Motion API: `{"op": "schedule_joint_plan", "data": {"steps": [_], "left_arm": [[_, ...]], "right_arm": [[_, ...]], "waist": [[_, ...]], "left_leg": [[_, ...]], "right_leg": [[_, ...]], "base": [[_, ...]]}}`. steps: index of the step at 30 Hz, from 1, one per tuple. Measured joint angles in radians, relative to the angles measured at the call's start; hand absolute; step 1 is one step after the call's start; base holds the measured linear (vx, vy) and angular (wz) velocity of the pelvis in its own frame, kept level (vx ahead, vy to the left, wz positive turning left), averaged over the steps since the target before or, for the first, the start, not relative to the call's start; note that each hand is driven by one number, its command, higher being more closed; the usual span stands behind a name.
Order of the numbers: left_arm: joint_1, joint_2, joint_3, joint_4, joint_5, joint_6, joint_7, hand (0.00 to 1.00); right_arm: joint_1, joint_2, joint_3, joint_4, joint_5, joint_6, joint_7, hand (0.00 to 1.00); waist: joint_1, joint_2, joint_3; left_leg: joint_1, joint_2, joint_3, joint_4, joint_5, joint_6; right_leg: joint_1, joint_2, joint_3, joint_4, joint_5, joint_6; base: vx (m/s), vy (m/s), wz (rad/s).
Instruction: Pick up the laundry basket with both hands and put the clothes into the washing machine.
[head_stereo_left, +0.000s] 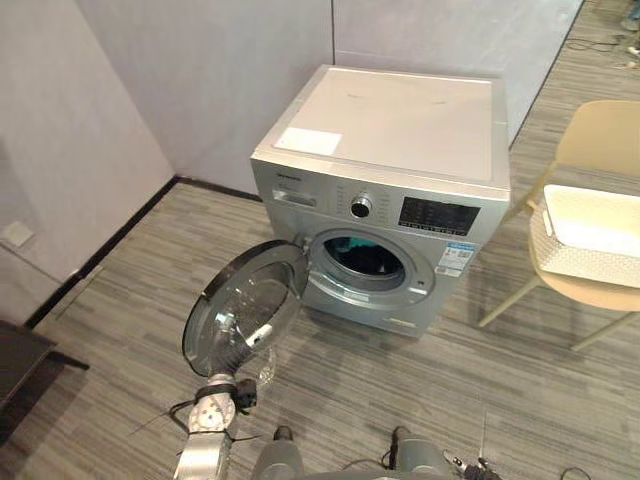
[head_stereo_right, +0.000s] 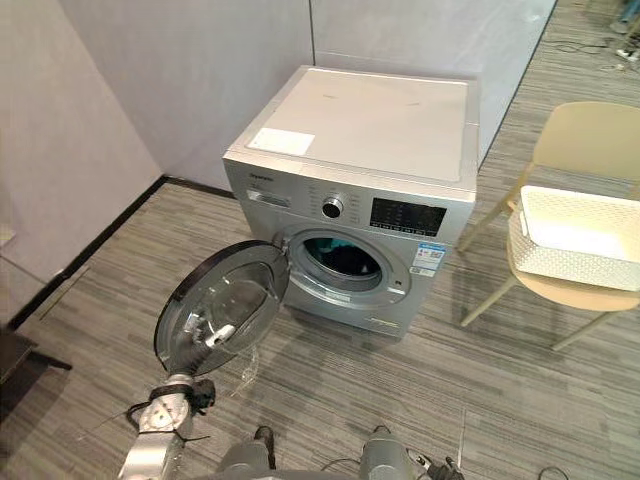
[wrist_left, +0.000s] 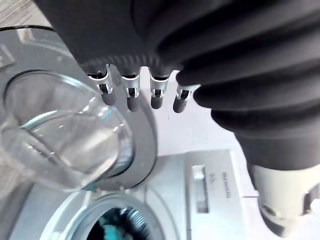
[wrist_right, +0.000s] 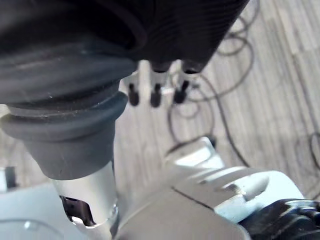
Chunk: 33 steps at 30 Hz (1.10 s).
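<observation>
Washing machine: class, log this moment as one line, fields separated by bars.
washing machine: door open, cloth inside | laundry basket: on chair, untouched | left hand: open, at door | right hand: open, over floor

Dark ribbed hand covers (wrist_left: 225, 75), silver dark-tipped fingers (wrist_left: 131, 97)

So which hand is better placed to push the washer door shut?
Left, probably. The left hand is right by the open door, fingers straight near its glass. The right hand hangs over the floor.
</observation>
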Motion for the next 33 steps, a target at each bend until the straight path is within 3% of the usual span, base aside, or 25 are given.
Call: {"op": "schedule_joint_plan", "data": {"steps": [1, 4, 5, 6, 8, 11, 14, 16, 17, 19, 20, 25, 30, 33], "left_arm": [[0.003, -0.002, 0.002, -0.018, -0.003, -0.005, 0.009, 0.00], [-0.013, -0.003, 0.005, -0.064, -0.010, -0.015, 0.038, 0.00], [-0.031, -0.003, 0.005, -0.072, -0.014, -0.017, 0.049, 0.00], [-0.069, -0.001, 0.005, -0.072, -0.023, -0.021, 0.057, 0.00], [-0.107, 0.014, 0.022, -0.067, -0.029, -0.026, 0.088, 0.00], [-0.139, 0.056, 0.042, -0.067, -0.034, -0.032, 0.116, 0.00], [-0.235, 0.134, 0.094, -0.063, -0.033, -0.037, 0.144, 0.00], [-0.288, 0.169, 0.129, -0.042, -0.021, -0.039, 0.171, 0.00], [-0.335, 0.199, 0.153, 0.005, -0.018, -0.038, 0.187, 0.00], [-0.408, 0.248, 0.174, 0.088, -0.015, -0.033, 0.206, 0.00], [-0.452, 0.272, 0.184, 0.137, -0.016, -0.029, 0.209, 0.00], [-0.721, 0.398, 0.188, 0.435, -0.036, -0.009, 0.222, 0.00], [-0.858, 0.373, 0.196, 0.685, -0.031, 0.027, 0.174, 0.00], [-0.863, 0.336, 0.255, 0.722, -0.033, 0.028, 0.152, 0.00]], "right_arm": [[0.007, -0.002, 0.001, -0.008, 0.000, -0.002, 0.000, 0.00], [0.016, 0.023, 0.011, -0.017, 0.001, -0.007, 0.000, 0.00], [0.023, 0.027, 0.011, -0.019, 0.001, -0.008, 0.000, 0.00], [0.027, 0.025, 0.011, -0.016, 0.001, -0.008, -0.001, 0.00], [0.023, 0.020, 0.011, -0.004, 0.002, -0.008, -0.007, 0.00], [0.023, 0.020, 0.011, 0.000, 0.001, -0.007, -0.014, 0.00], [0.015, 0.023, 0.001, 0.004, 0.000, -0.004, -0.013, 0.00], [0.009, 0.026, 0.000, 0.006, 0.001, -0.004, -0.010, 0.00], [0.007, 0.030, -0.001, 0.008, 0.001, -0.004, -0.007, 0.00], [0.005, 0.035, -0.003, 0.006, 0.002, -0.005, 0.002, 0.00], [0.005, 0.036, -0.003, 0.003, 0.001, -0.005, 0.004, 0.00], [-0.025, 0.051, 0.001, -0.007, 0.008, -0.005, 0.006, 0.00], [-0.036, 0.060, 0.019, -0.046, 0.032, -0.004, 0.008, 0.00], [-0.037, 0.068, 0.019, -0.052, 0.057, -0.001, 0.008, 0.00]], "waist": [[0.000, 0.006, -0.005], [-0.006, -0.031, -0.046], [-0.007, -0.041, -0.058], [-0.005, -0.031, -0.063], [-0.003, -0.035, -0.064], [-0.002, -0.036, -0.066], [-0.003, -0.052, -0.077], [-0.004, -0.061, -0.079], [-0.005, -0.069, -0.078], [-0.008, -0.077, -0.073], [-0.013, -0.077, -0.072], [-0.030, -0.107, -0.050], [-0.031, -0.117, -0.022], [-0.020, -0.123, -0.012]], "left_leg": [[0.003, 0.003, -0.011, -0.015, 0.013, -0.023], [0.027, -0.006, 0.045, -0.165, 0.028, -0.045], [0.037, -0.007, 0.055, -0.210, 0.053, -0.078], [0.031, -0.006, 0.052, -0.248, 0.081, -0.116], [0.035, -0.017, 0.053, -0.290, 0.124, -0.103], [0.028, -0.036, 0.072, -0.294, 0.126, -0.103], [-0.044, -0.057, 0.127, -0.292, 0.171, -0.110], [-0.076, -0.065, 0.150, -0.304, 0.199, -0.108], [-0.087, -0.069, 0.169, -0.317, 0.221, -0.109], [-0.102, -0.069, 0.186, -0.326, 0.234, -0.097], [-0.114, -0.060, 0.197, -0.325, 0.236, -0.096], [-0.164, -0.016, 0.226, -0.326, 0.234, -0.098], [-0.178, 0.026, 0.261, -0.322, 0.226, -0.109], [-0.178, 0.043, 0.273, -0.306, 0.214, -0.115]], "right_leg": [[-0.001, 0.006, -0.005, 0.003, -0.003, 0.004], [0.000, -0.015, -0.016, -0.068, 0.010, 0.018], [-0.001, -0.018, -0.023, -0.102, 0.014, 0.016], [0.000, -0.014, -0.034, -0.127, 0.020, 0.018], [0.018, -0.014, -0.041, -0.170, 0.041, 0.038], [0.040, -0.023, -0.023, -0.256, 0.046, 0.036], [-0.008, -0.055, 0.015, -0.344, 0.148, 0.060], [-0.035, -0.061, 0.036, -0.387, 0.195, 0.055], [-0.052, -0.063, 0.052, -0.418, 0.237, 0.058], [-0.073, -0.056, 0.057, -0.445, 0.308, 0.028], [-0.090, -0.042, 0.065, -0.455, 0.374, 0.009], [-0.146, 0.001, 0.083, -0.486, 0.432, 0.020], [-0.184, 0.044, 0.085, -0.505, 0.519, 0.014], [-0.190, 0.059, 0.085, -0.504, 0.538, 0.010]], "base": [[-0.03, 0.007, 0.19], [0.03, 0.000, 0.39], [0.09, 0.026, 0.54], [0.08, 0.037, 0.46], [0.03, 0.053, 0.21], [0.08, 0.132, -0.07], [0.10, 0.143, -0.21], [0.14, 0.049, -0.30], [0.18, 0.032, -0.37], [0.15, 0.008, -0.28], [0.14, -0.008, -0.22], [0.11, -0.037, -0.21], [0.01, -0.004, -0.32], [-0.01, 0.021, -0.22]]}}
